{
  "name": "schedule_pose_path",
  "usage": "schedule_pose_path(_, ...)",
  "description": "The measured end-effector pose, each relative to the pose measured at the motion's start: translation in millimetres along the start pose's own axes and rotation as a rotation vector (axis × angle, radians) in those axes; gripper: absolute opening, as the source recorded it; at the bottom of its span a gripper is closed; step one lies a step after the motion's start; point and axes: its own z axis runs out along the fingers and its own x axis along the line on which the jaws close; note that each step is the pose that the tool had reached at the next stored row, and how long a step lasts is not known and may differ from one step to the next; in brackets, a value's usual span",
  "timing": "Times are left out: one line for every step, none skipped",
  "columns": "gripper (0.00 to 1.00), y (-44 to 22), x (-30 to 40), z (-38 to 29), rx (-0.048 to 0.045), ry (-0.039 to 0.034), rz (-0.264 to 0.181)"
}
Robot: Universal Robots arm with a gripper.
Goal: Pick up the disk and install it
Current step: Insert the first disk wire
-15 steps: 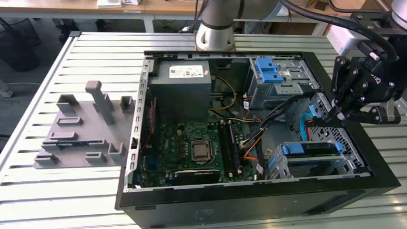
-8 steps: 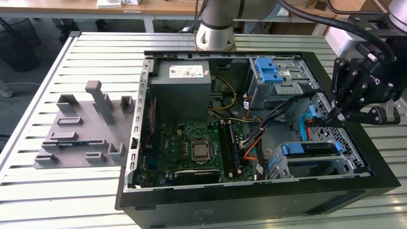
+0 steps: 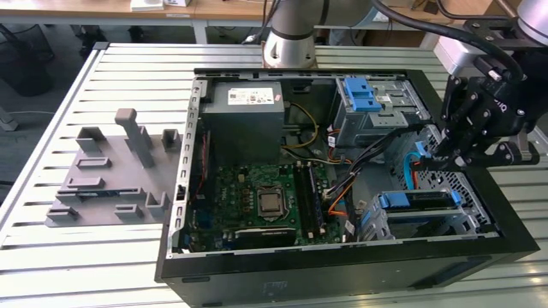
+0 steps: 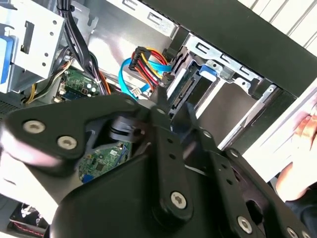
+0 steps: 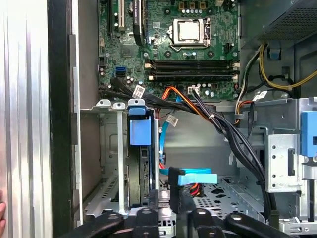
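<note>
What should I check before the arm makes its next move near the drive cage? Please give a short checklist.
1. Disk inside the drive cage: ok.
2. Disk fully seated: cannot tell.
3. Gripper clear of the blue cable: not ok, very close.
4. Person's hand away from the computer case: not ok, beside it.
5. Gripper empty: cannot tell.

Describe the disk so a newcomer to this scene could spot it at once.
Find the open black computer case on the slatted metal table. In the exterior view, look in its metal drive cage, in the corner below the gripper. The disk sits there, a dark slab edged by blue side rails, unlike the big grey power-supply box.
</note>
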Motion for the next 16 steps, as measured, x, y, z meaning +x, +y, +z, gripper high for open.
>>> schedule_pose_path(0.29,0.0,-0.1,0.4,0.0,-0.0001,0.0)
schedule_pose_path(0.29,0.0,-0.4,1.0,0.0,0.0,0.0)
schedule_pose_path(0.36,-0.3,-1.3,1.5,0.0,0.0005,0.0)
schedule_pose_path(0.36,-0.4,-2.4,2.3,0.0,0.0007,0.0)
schedule_pose_path(0.36,-0.5,-4.0,3.2,0.0,0.0008,0.0)
schedule_pose_path(0.36,-0.4,-5.9,4.0,0.0,0.0009,0.001)
schedule_pose_path(0.36,-0.5,-7.5,4.9,0.0001,0.0011,0.001)
schedule_pose_path(0.36,-0.4,-8.8,5.8,0.0001,0.0013,0.002)
schedule_pose_path(0.36,-0.5,-9.2,6.8,0.0005,0.0017,0.002)
schedule_pose_path(0.36,-0.5,-9.3,8.0,0.0013,0.0034,0.003)
schedule_pose_path(0.36,-0.5,-9.4,9.1,0.0023,0.0061,0.003)
schedule_pose_path(0.36,-0.5,-9.5,10.2,0.0033,0.009,0.004)
schedule_pose_path(0.36,-0.4,-9.5,11.3,0.0044,0.012,0.004)
schedule_pose_path(0.36,-0.4,-9.5,12.3,0.0055,0.0153,0.004)
schedule_pose_path(0.36,-0.4,-9.6,13.2,0.0067,0.0185,0.005)
schedule_pose_path(0.36,-0.4,-9.6,14.0,0.0078,0.0222,0.005)
